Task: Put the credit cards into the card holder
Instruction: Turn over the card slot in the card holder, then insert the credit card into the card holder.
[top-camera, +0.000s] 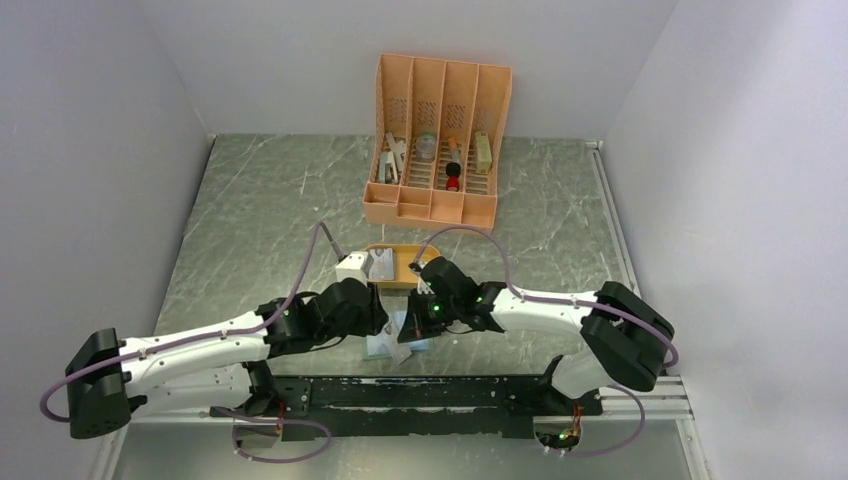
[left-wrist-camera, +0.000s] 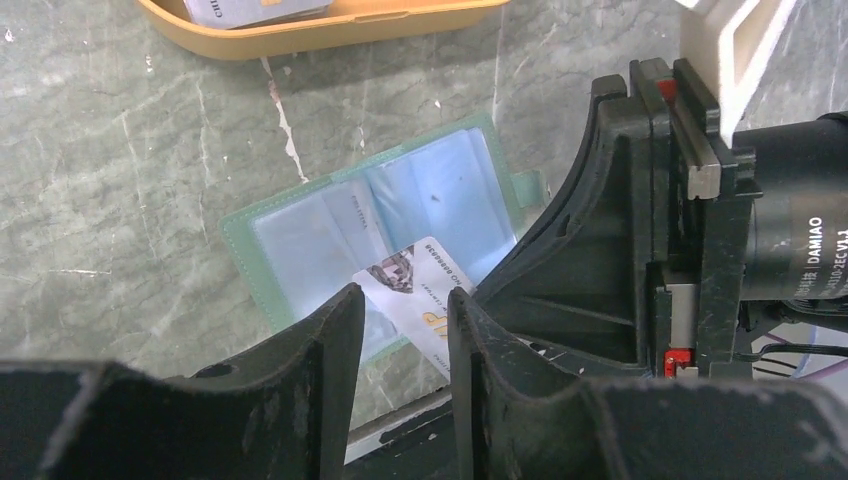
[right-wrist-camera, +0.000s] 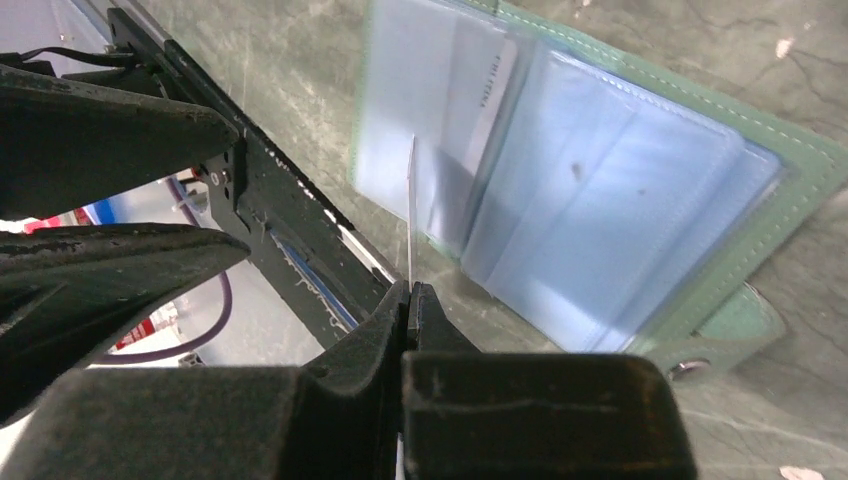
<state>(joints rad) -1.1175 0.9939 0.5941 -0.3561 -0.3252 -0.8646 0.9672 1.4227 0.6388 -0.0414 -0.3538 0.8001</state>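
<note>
As the card holder lies open, right jaws pinch a card edge-on.
Aimed for a pocket; left jaws parted, empty.

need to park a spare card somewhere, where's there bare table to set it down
Bare table lies back left, between the left wall and the slotted organizer, and on the right, between the organizer and the right wall. Crowded: the near centre, where the left gripper and right gripper meet over the card holder, on the near side of the oval tray.
</note>
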